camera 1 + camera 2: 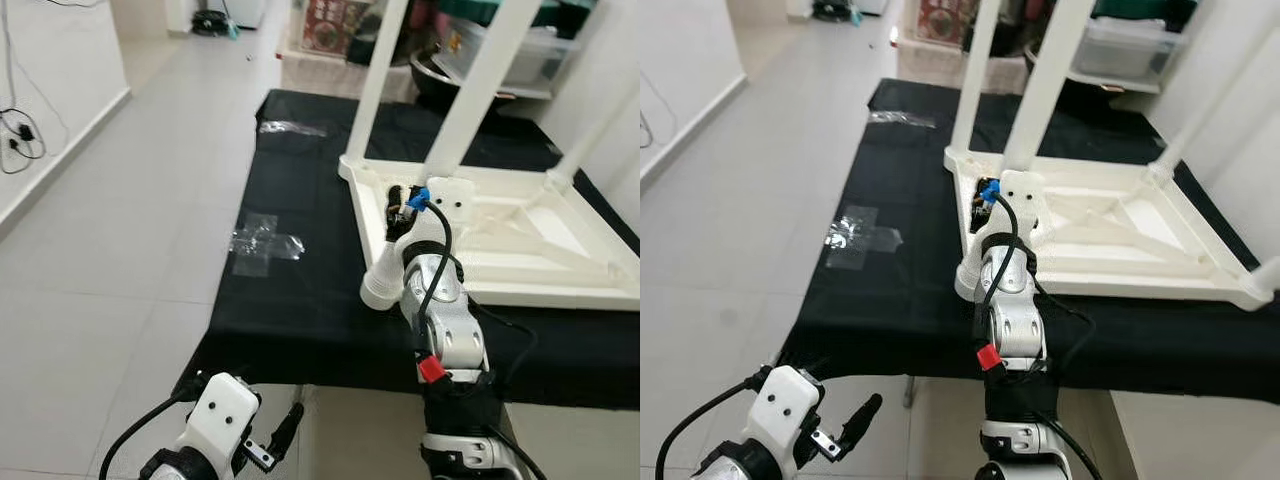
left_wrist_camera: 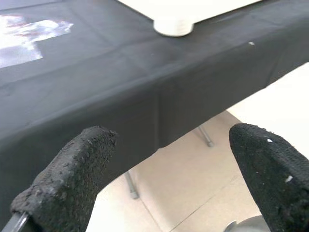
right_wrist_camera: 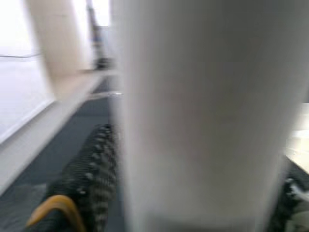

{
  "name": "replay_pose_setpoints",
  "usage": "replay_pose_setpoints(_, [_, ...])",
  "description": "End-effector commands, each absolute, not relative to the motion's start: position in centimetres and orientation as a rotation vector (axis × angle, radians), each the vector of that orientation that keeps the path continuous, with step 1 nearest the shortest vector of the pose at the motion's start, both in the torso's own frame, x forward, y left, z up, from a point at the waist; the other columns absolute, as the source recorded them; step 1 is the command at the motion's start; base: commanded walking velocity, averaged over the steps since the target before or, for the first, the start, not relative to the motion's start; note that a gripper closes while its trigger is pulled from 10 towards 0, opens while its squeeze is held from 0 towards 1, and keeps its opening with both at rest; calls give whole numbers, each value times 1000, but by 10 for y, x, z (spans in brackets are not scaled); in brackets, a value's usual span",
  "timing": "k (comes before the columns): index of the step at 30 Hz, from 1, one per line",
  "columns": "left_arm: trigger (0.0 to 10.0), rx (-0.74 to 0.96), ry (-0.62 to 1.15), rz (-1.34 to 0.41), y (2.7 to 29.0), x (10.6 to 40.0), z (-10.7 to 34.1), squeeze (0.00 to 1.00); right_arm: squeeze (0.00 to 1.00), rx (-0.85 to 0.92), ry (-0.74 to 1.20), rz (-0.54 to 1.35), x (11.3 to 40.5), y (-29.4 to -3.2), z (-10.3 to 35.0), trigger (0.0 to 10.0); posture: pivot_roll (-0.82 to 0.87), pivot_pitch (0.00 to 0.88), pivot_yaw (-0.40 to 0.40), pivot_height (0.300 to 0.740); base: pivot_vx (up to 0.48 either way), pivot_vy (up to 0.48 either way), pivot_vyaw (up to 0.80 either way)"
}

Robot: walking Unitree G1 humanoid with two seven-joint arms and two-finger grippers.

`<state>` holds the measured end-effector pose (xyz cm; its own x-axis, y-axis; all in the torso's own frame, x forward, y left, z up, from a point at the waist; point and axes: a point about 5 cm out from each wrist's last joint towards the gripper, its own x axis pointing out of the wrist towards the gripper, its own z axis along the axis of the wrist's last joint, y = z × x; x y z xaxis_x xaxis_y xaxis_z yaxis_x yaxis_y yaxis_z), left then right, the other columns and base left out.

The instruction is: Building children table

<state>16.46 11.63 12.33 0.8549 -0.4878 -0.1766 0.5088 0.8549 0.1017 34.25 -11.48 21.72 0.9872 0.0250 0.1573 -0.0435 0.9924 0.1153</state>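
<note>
Already the children's table lay upside down on the black-draped desk, and I judged the build well along: I could see three white legs standing up from its underside, one at the far left corner, one at the near left corner by my right tool and one at a farther corner on the right. A fourth corner, nearest on the right in the right eye view, looked bare to me, so I took one leg to be still missing, though the frame edge cut that corner and I could not be sure. A short white round piece just beside the right arm was the foot of the leg at the tabletop's near left corner.

My right tool was at the near left corner of the tabletop, well up the leg there. Its wrist view showed the leg pressed between the two black fingers, so I read it as clamped around that leg.

My left tool hung low beside the desk's front edge, fingers spread wide, holding nothing.

A patch of clear tape lay on the cloth, well off to the left of the right tool.
</note>
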Motion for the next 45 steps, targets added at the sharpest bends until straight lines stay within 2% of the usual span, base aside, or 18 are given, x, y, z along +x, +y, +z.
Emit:
replay_pose_setpoints(1, [10000, 147, 154, -536, 114, 164, 122, 0, 0, 131, -98, 128, 343, -114, 201, 10000, 129, 123, -133, 740, 0, 0, 0])
replay_pose_setpoints(4, [10000, 145, 153, -540, 114, 164, 121, 0, 0, 140, -52, 314, 355, -135, 196, 10000, 129, 123, -134, 740, 0, 0, 0])
replay_pose_setpoints(5, [10000, 145, 153, -540, 114, 164, 121, 0, 0, 140, -52, 314, 355, -135, 196, 10000, 129, 123, -134, 740, 0, 0, 0])
replay_pose_setpoints(6, [10000, 145, 153, -542, 113, 165, 121, 0, 0, 145, -52, 481, 358, -145, 200, 10000, 130, 122, -135, 740, 0, 0, 0])
replay_pose_setpoints(7, [10000, 145, 153, -542, 113, 165, 121, 0, 0, 145, -52, 481, 358, -145, 200, 10000, 130, 122, -135, 740, 0, 0, 0])
replay_pose_setpoints(9, [10000, 143, 152, -542, 113, 165, 121, 0, 0, 107, 2, 654, 360, -147, 200, 10000, 129, 121, -138, 740, 0, 0, 0])
replay_pose_setpoints(17, [10000, 143, 150, -540, 112, 165, 121, 0, 0, 76, 40, 867, 362, -148, 205, 10000, 137, 121, -144, 740, 0, 0, 0])
replay_pose_setpoints(18, [10000, 141, 149, -533, 112, 165, 122, 0, 0, 71, 49, 1175, 357, -144, 219, 10000, 145, 125, -149, 740, 0, 0, 0])
replay_pose_setpoints(19, [10000, 141, 149, -533, 112, 165, 122, 0, 0, 71, 49, 1175, 357, -144, 219, 10000, 145, 125, -149, 740, 0, 0, 0])
replay_pose_setpoints(21, [10000, 142, 148, -533, 112, 164, 122, 0, 0, 59, 57, 1321, 356, -143, 225, 10000, 145, 125, -149, 740, 0, 0, 0])
replay_pose_setpoints(26, [10000, 134, 148, -533, 111, 163, 123, 0, 0, 42, 28, 1413, 361, -138, 233, 10000, 153, 129, -150, 740, 0, 0, 0])
replay_pose_setpoints(32, [10000, 135, 147, -534, 111, 163, 123, 0, 0, 8, 26, 1401, 366, -133, 234, 10000, 151, 130, -151, 740, 0, 0, 0])
replay_pose_setpoints(33, [10000, 136, 147, -534, 111, 163, 123, 0, 0, 15, 20, 1399, 366, -131, 233, 0, 157, 131, -151, 740, 0, 0, 0])
replay_pose_setpoints(40, [10000, 134, 133, -511, 113, 162, 124, 0, 0, 28, -29, 1278, 371, -129, 224, 0, 153, 124, -147, 740, 0, 0, 0])
replay_pose_setpoints(43, [10000, 130, 135, -510, 113, 161, 123, 0, 0, 54, -50, 1041, 378, -131, 219, 0, 147, 116, -143, 740, 0, 0, 0])
replay_pose_setpoints(44, [10000, 130, 135, -510, 113, 161, 123, 0, 0, 54, -50, 1041, 378, -131, 219, 0, 147, 116, -143, 740, 0, 0, 0])
replay_pose_setpoints(45, [10000, 127, 136, -510, 114, 162, 122, 0, 0, 59, -56, 924, 380, -135, 217, 0, 141, 110, -140, 740, 0, 0, 0])
